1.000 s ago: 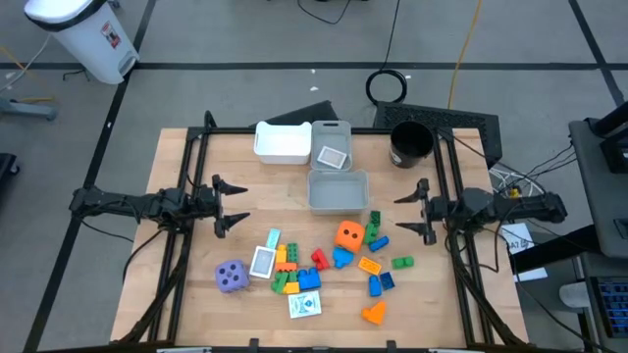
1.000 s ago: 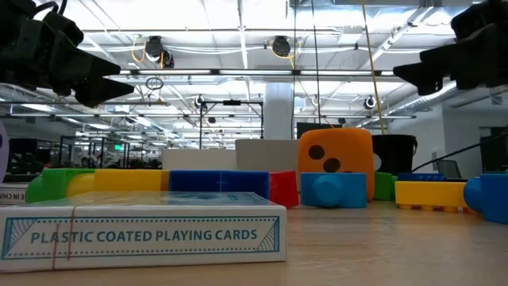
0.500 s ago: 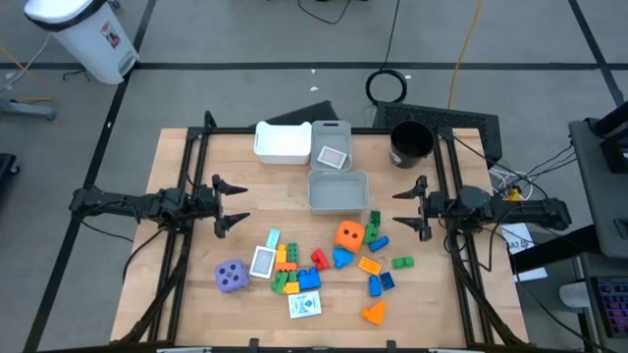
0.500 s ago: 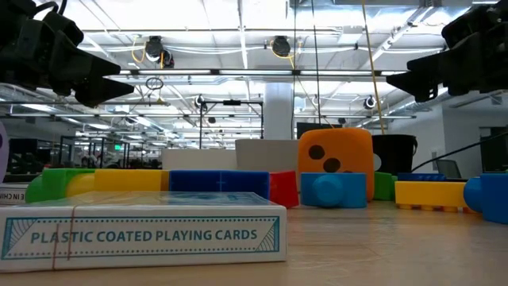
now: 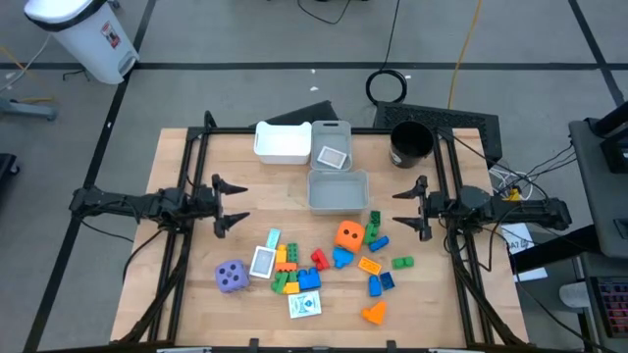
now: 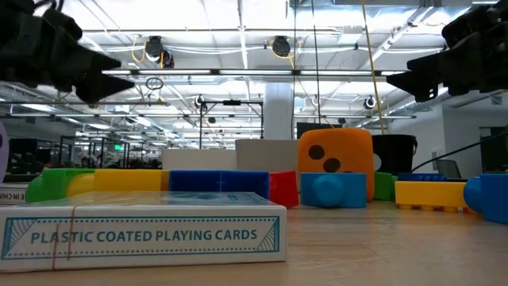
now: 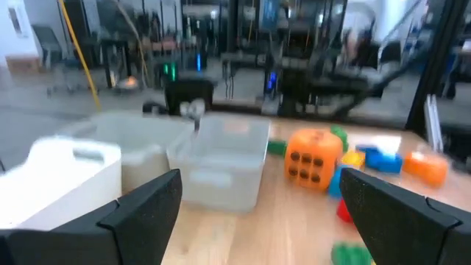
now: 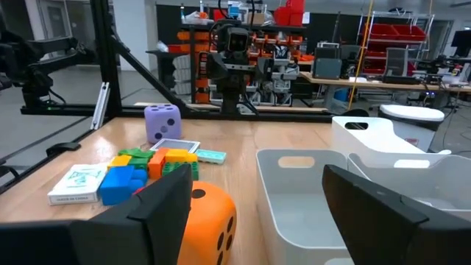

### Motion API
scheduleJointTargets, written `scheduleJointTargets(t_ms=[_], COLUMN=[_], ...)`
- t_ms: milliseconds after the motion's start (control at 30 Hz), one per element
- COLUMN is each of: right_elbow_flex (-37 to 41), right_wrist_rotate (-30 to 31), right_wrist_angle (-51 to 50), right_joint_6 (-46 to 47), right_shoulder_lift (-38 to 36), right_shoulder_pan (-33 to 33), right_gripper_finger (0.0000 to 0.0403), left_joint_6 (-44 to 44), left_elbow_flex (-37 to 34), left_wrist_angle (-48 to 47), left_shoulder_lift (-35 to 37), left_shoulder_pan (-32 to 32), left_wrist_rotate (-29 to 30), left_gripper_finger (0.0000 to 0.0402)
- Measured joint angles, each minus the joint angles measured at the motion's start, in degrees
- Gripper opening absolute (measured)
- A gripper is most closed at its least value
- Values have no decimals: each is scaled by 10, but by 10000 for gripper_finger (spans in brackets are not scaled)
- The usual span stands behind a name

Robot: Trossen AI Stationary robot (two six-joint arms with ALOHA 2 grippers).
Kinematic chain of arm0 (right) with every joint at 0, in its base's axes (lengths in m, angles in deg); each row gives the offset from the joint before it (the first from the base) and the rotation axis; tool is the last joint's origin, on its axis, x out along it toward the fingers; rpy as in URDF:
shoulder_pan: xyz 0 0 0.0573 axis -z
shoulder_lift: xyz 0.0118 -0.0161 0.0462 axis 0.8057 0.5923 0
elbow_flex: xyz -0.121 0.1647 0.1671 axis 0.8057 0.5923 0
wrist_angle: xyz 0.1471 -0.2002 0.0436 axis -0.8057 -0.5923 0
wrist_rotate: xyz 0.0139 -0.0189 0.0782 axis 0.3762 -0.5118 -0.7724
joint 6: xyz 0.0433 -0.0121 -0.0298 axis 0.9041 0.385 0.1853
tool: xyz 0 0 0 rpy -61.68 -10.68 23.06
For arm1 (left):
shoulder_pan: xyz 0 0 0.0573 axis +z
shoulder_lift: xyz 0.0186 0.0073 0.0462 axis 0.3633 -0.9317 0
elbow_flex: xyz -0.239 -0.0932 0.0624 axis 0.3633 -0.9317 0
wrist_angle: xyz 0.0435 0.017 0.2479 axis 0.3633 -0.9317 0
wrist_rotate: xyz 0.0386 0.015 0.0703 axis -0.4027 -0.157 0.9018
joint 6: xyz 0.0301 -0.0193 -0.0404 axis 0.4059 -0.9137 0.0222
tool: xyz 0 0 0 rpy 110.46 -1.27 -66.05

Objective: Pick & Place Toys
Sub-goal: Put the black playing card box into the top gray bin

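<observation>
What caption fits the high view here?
Open left gripper and right gripper hover at the table's sides, flanking scattered toys below the bins.

Both arms reach inward above the counter (image 5: 196, 284), the left gripper (image 5: 232, 205) and right gripper (image 5: 406, 210) holding their jaws spread, empty.

White bin (image 5: 283, 143) at table's far edge, touching grey bin (image 5: 332, 145); second grey bin (image 5: 339, 191) just in front; black cup (image 5: 410, 144) to right; white trash can (image 5: 83, 37) and, probably, coiled cable (image 5: 387, 86) on floor beyond.
</observation>
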Motion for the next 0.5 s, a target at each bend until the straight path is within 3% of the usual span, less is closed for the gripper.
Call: scheduleJointTargets(t_ms=[100,233,333,433,500], right_elbow_flex=[0,0,0,0,0], right_wrist_rotate=[0,0,0,0,0], right_wrist_angle=[0,0,0,1,1], right_joint_6=[0,0,0,0,0], right_shoulder_lift=[0,0,0,0,0], right_shoulder_pan=[0,0,0,0,0], right_gripper_finger=[276,279,278,276,277], left_joint_6=[-20,-131,-150,-235,-298], left_elbow_flex=[0,1,1,1,5], left_wrist_angle=[73,165,170,139,126], left_shoulder_lift=[0,0,0,-8,-20], left_shoulder_pan=[0,0,0,0,0], left_wrist_rotate=[-4,-2,21,104,88], left_gripper_finger=[374,374,374,374,374])
